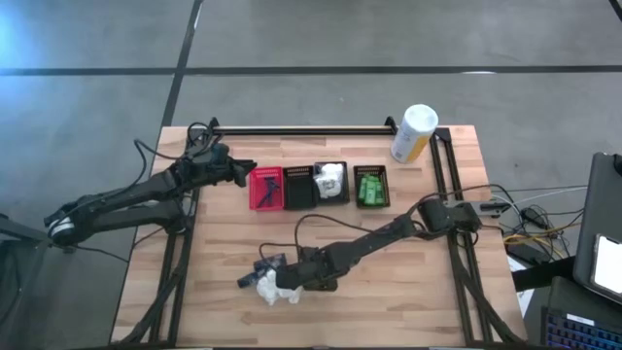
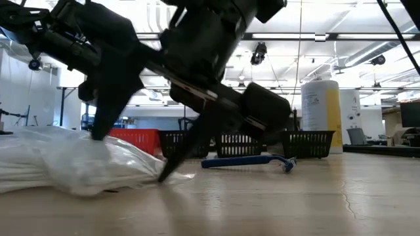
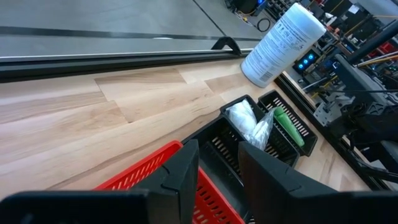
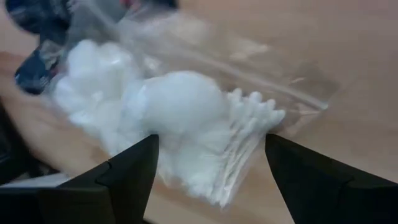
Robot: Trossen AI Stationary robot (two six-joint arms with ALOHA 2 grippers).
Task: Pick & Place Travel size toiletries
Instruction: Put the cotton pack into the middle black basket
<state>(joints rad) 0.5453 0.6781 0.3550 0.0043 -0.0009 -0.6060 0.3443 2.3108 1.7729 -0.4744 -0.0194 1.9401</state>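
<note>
A clear plastic bundle of white cotton balls and swabs [image 4: 186, 112] lies flat on the wooden table [image 1: 224, 243] near its front, also seen as the bundle [image 1: 274, 290]. My right gripper [image 4: 211, 140] slants down over it, open, with one finger on each side of the bundle. A blue razor [image 2: 249, 160] lies to the right of the bundle. My left gripper [image 3: 219, 149] hovers open at the far left above the red basket [image 1: 264, 188], with nothing between its fingers. My right gripper comes at the bundle slanting down from the table's right. One fingertip [image 2: 98, 133] stands at the bag's upper surface [image 2: 79, 154], the other [image 2: 164, 176] at the bag's edge by the table. Whether either touches the plastic, I cannot tell.
A row of small baskets stands at the far middle: the red one, a black one [image 1: 298, 187], one with a white bundle [image 1: 331, 181] and one with green packets [image 1: 371, 186]. A tall white-and-yellow canister [image 1: 413, 133] stands at the far right. A black rail [image 1: 301, 127] runs along the far edge.
</note>
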